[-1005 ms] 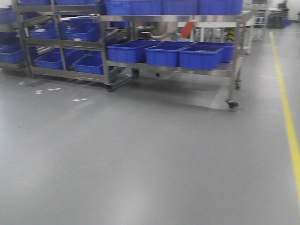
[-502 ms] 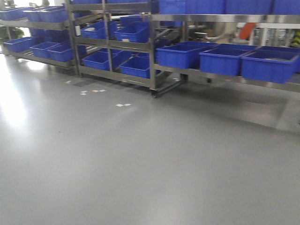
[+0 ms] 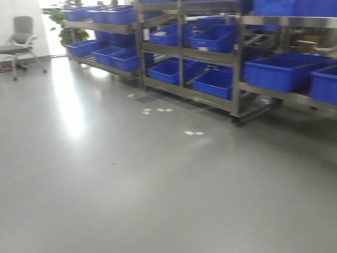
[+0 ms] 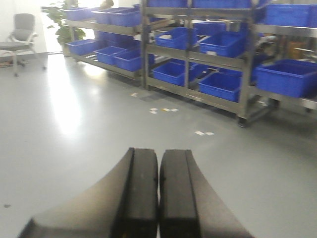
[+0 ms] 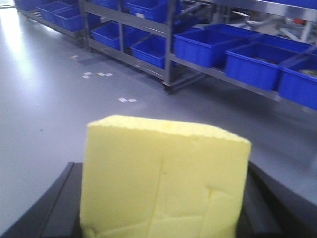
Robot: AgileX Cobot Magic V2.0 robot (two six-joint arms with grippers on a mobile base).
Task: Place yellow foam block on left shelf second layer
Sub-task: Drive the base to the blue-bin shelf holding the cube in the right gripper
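The yellow foam block (image 5: 163,178) fills the lower middle of the right wrist view, pale yellow with creases on its face. My right gripper (image 5: 163,198) is shut on it, with one dark finger on each side (image 5: 54,208). My left gripper (image 4: 158,163) is shut and empty, its two black fingers (image 4: 141,188) pressed together above the grey floor. Metal shelf racks (image 3: 181,52) with several layers of blue bins stand ahead, in the middle and right of the front view (image 3: 100,26). Neither gripper shows in the front view.
Blue bins (image 3: 279,71) sit on the rack layers (image 4: 218,44). A grey office chair (image 3: 21,39) and a green plant (image 3: 66,31) stand at the far left. White floor markers (image 3: 194,133) lie before the racks. A rack caster (image 3: 235,122) rests on the floor.
The front view has swung to the left: the racks have slid right in the frame, and the chair, plant and bright window area have come into view.
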